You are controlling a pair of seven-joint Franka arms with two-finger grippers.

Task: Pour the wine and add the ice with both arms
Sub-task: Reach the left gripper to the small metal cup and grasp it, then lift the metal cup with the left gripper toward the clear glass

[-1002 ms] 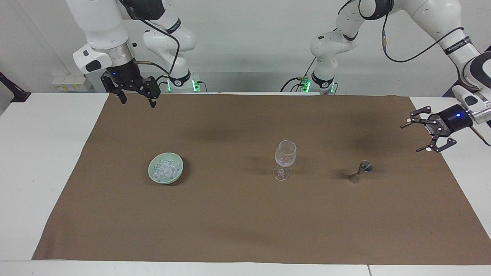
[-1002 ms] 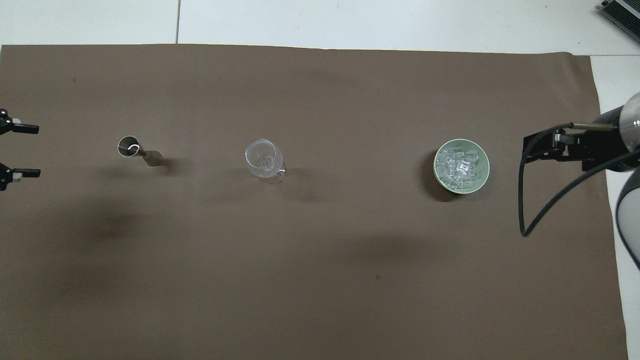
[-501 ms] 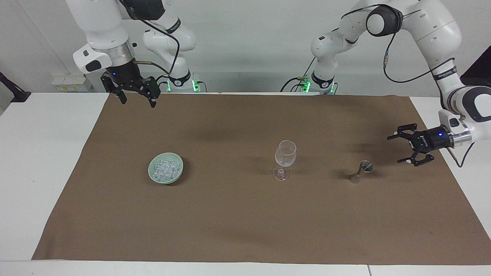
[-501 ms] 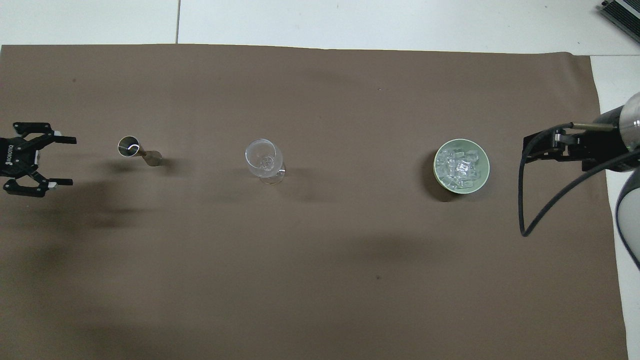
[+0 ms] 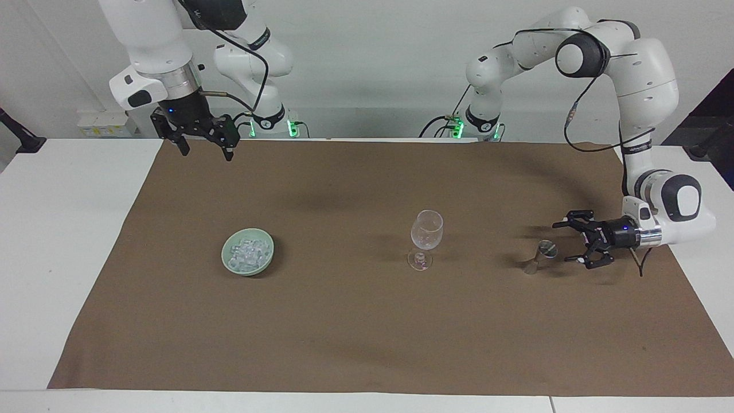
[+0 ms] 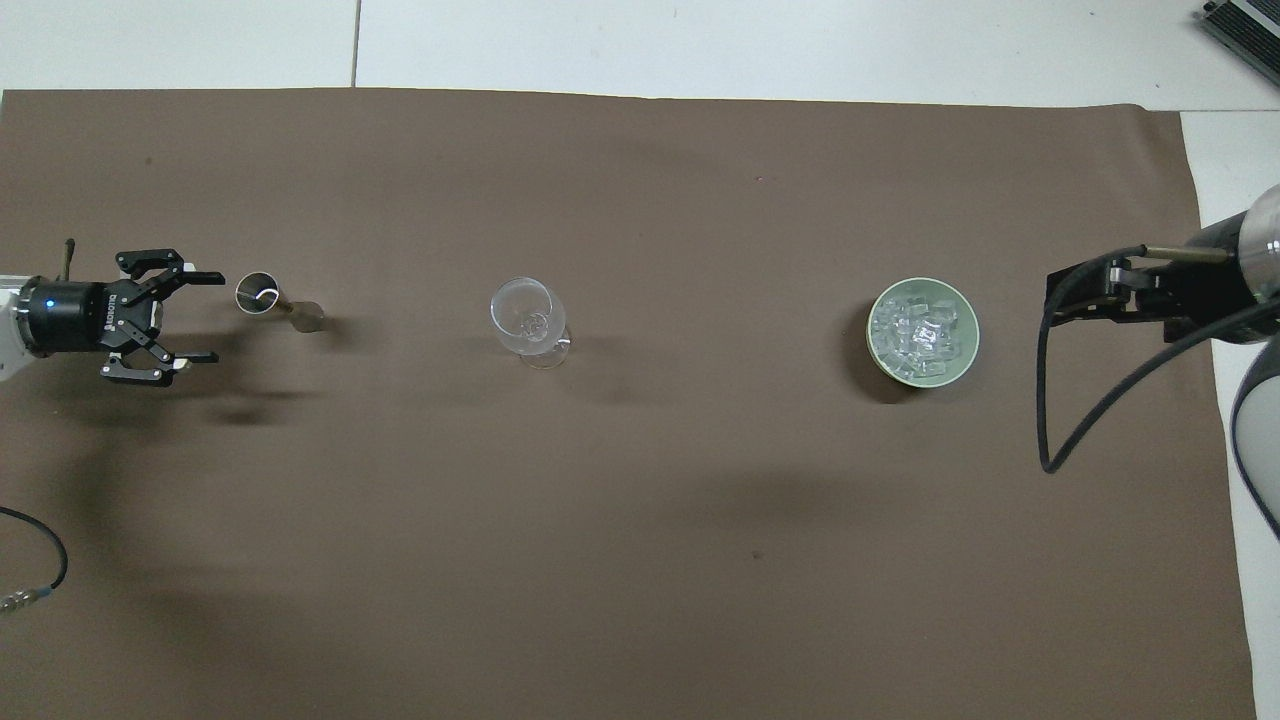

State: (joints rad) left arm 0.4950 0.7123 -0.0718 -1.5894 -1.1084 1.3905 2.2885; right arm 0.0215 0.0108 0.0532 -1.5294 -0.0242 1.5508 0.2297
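Ice [image 5: 248,253] sits heaped in the pale green bowl [image 5: 264,235] toward my right arm's end of the brown cloth [image 5: 344,332]; cubes that small look slick and light, best pinched singly across flat faces. My right gripper [image 5: 203,146] waits spread above the cloth's edge by its base. My left gripper [image 5: 579,244], fingers apart, hovers low just beside the metal jigger [image 5: 541,256], whose narrow waist I'd judge the safest hold. The fragile stemmed glass [image 5: 426,232] stands between bowl and jigger.

Looked like a robotics lab: two bench-mounted arms, bare white wall [image 5: 367,69], white table [image 5: 69,241], brown mat [image 5: 355,332].
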